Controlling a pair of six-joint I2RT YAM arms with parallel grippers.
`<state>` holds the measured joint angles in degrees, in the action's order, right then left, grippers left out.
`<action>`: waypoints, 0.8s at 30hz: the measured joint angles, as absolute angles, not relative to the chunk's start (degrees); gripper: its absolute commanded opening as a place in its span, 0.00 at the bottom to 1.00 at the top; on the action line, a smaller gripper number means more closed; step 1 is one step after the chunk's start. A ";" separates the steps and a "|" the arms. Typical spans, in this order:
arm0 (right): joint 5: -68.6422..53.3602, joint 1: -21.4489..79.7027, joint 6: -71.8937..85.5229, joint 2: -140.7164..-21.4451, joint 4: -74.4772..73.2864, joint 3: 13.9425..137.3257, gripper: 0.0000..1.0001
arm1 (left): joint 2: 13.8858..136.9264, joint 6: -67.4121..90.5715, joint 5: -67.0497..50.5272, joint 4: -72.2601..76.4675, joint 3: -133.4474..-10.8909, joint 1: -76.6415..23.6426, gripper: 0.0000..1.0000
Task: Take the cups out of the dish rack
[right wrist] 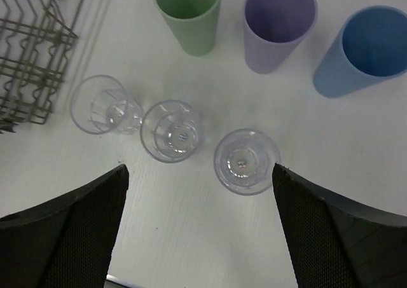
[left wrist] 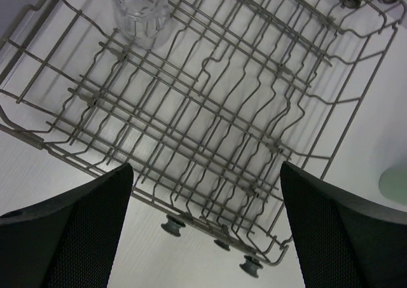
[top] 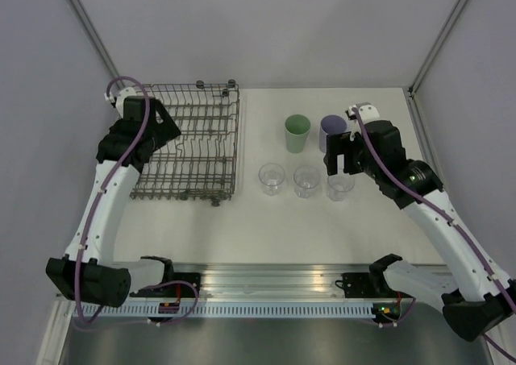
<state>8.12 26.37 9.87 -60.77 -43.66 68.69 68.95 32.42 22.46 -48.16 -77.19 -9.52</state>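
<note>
The grey wire dish rack stands at the left of the table. My left gripper hovers open over its left part. In the left wrist view, the left gripper has nothing between its fingers, and one clear cup stands in the rack's left part. On the table stand the green cup, the lavender cup and three clear cups. My right gripper is open above the right clear cup, holding nothing. The blue cup stands right of the lavender one.
The green cup and two more clear cups stand in rows close together. A corner of the rack lies just left of them. Grey walls close off the table's back and sides.
</note>
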 measured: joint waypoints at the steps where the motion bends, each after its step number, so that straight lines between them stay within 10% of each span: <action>1: 6.92 26.37 10.28 -58.78 -41.82 67.35 0.98 | 70.83 33.06 22.46 -48.34 -78.85 -8.03 1.00; 24: -23.27 26.37 29.23 -49.19 -6.20 44.95 0.98 | 113.67 33.45 16.75 -47.07 -105.06 12.38 1.00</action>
<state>-23.27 26.37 29.23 -49.19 -6.20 44.95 113.67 33.45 16.75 -47.07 -105.06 12.38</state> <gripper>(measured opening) 0.978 0.993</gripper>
